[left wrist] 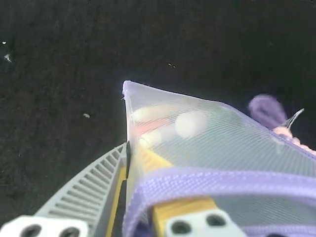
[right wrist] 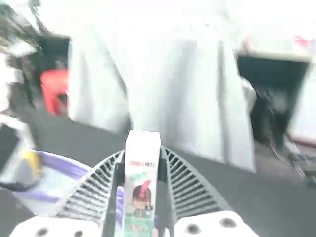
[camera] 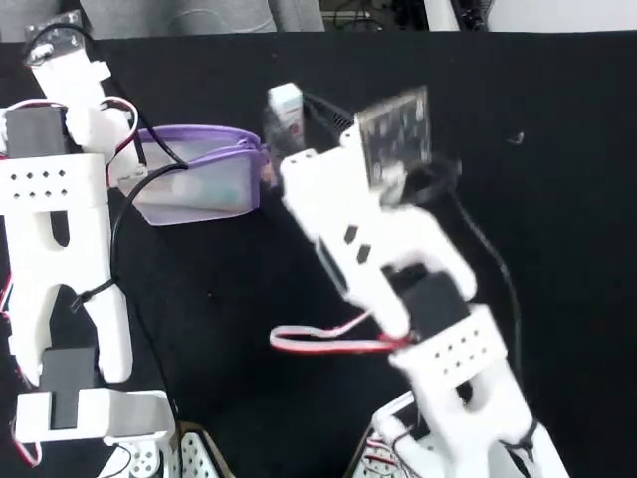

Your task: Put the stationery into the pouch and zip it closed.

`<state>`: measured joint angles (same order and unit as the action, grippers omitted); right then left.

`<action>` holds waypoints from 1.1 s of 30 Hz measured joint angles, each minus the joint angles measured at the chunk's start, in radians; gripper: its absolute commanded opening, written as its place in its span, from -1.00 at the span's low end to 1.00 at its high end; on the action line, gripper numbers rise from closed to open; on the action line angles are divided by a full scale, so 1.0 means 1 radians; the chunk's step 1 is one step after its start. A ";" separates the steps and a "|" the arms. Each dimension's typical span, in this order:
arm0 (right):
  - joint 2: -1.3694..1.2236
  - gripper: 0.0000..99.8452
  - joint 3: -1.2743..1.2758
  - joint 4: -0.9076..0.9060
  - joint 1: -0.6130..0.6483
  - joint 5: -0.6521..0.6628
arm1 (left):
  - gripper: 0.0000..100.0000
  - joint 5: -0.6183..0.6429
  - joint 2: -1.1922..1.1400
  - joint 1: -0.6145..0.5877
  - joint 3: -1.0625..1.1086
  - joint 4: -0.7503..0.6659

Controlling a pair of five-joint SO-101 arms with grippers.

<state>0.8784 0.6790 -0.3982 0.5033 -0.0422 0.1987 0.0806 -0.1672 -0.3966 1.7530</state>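
Observation:
A translucent pouch [camera: 194, 174] with purple trim is held above the black table at the back left. My left gripper [camera: 124, 164] is shut on the pouch's edge, and in the left wrist view the mesh wall [left wrist: 207, 143] and purple band run between its fingers, with stationery showing through. My right gripper [camera: 289, 134] is shut on a white glue stick [camera: 286, 108], held upright above the table just right of the pouch's open end. In the right wrist view the glue stick [right wrist: 142, 182] stands between the ribbed fingers, with the pouch [right wrist: 44, 180] beyond.
The table is covered in black cloth [camera: 537, 149]. A red and white cable [camera: 318, 339] loops out from the right arm. A pink zipper pull [left wrist: 289, 133] with a purple cord lies at the pouch's end.

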 measured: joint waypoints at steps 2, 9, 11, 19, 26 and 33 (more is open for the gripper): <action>0.020 -0.98 0.071 0.110 0.044 0.000 | -0.94 0.000 0.000 0.000 0.002 0.000; -0.008 -0.98 0.209 0.483 0.147 0.000 | -0.94 0.000 0.000 0.000 0.012 -0.002; -0.049 -0.98 0.218 0.580 0.160 0.000 | -0.94 0.000 0.000 0.000 0.012 -0.002; -0.267 -0.98 0.219 0.850 0.175 0.000 | -0.94 0.000 0.000 0.000 0.012 -0.002; -0.362 -0.98 0.219 0.942 0.175 -0.061 | -0.94 0.000 0.000 -0.026 0.018 -0.003; -0.443 -0.98 0.219 0.953 0.176 -0.153 | -0.94 0.000 0.000 -0.029 0.020 -0.003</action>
<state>0.4350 0.8984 0.5547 0.6797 -0.1956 0.1987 0.0806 -0.1964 -0.3767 1.7499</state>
